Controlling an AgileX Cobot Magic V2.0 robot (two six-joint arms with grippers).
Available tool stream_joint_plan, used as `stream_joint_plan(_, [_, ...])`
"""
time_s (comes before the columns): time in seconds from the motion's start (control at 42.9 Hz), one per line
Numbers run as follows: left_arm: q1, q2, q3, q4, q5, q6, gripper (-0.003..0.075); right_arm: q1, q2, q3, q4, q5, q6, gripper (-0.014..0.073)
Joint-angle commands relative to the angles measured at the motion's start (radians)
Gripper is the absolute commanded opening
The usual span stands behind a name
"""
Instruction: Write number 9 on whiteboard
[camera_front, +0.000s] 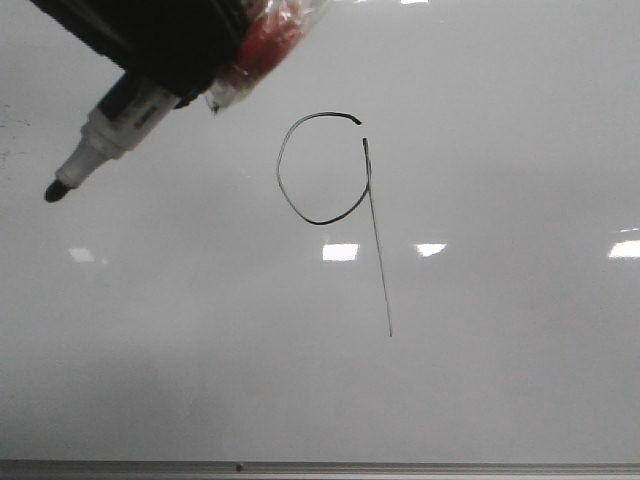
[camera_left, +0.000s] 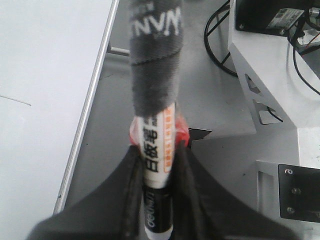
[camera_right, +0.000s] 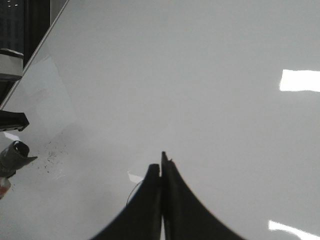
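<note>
Marker in the left gripper hangs at the upper left of the front view, its black tip pointing down and left, clear of the drawn figure. In the left wrist view the two dark fingers are clamped on the marker's white barrel, which carries printed characters and an orange strip; grey tape wraps the part beyond the fingers, and a bit of red material sits at the grip.

The number 9 stands near the middle of the whiteboard: a thin black loop, left open at its top right, with a long, slightly slanted tail running down from beside the gap. The tail's lower end lies well above the grey rim along the board's near edge. Bright rectangular light reflections lie across the glossy surface.

The right gripper hovers over bare board, its fingers pressed together with nothing between them.
</note>
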Motion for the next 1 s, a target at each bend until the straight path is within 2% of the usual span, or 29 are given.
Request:
stream_joint_plan(0.0, [0.0,-0.025,-0.032,-0.052,-0.029,-0.003,-0.0019,-0.006,-0.016,-0.025,0.02,-0.03,0.0,-0.0069])
stream_joint_plan(0.56, [0.0,-0.025,-0.032,-0.052,-0.056,-0.003,-0.0019,-0.006,-0.016,-0.025,0.02,-0.029,0.0,-0.0069])
stream_joint_plan(0.816, [0.0,-0.025,-0.032,-0.002,-0.29,-0.103,-0.0019,-0.006,-0.016,-0.025,0.02,-0.029,0.0,-0.0069])
stream_joint_plan(0.98, [0.032,-0.025,-0.032,0.093,-0.399,-0.271,-0.0019,-0.006,-0.016,-0.025,0.02,-0.029,0.0,-0.0069])
